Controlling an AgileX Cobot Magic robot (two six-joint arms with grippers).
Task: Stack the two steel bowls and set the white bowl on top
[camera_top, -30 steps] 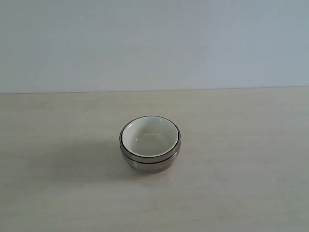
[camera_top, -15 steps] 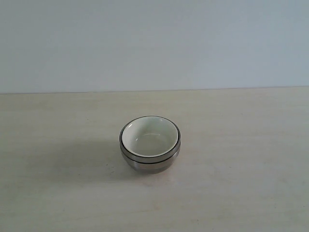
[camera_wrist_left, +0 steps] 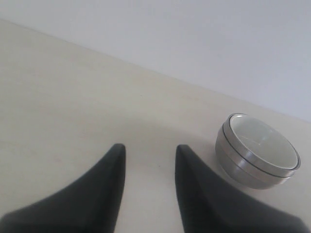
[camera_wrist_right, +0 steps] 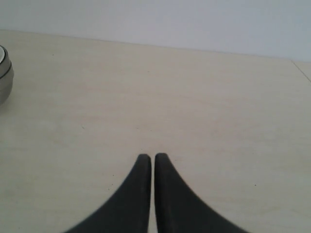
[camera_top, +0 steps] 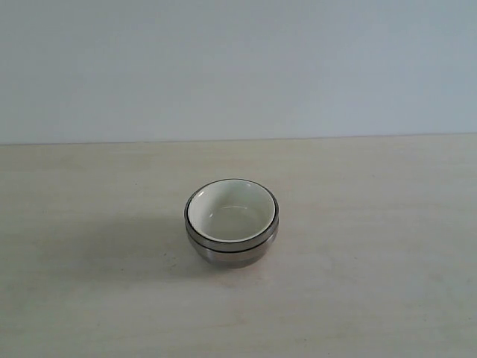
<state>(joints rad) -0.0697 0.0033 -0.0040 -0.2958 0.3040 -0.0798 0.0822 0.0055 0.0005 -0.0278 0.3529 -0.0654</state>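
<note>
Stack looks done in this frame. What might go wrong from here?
1. The left gripper is open and empty, not far from the steel bowls; a careless move toward them might knock the stack.
2. The white bowl only rests inside the polished steel, so a bump to the table may shift it.
</note>
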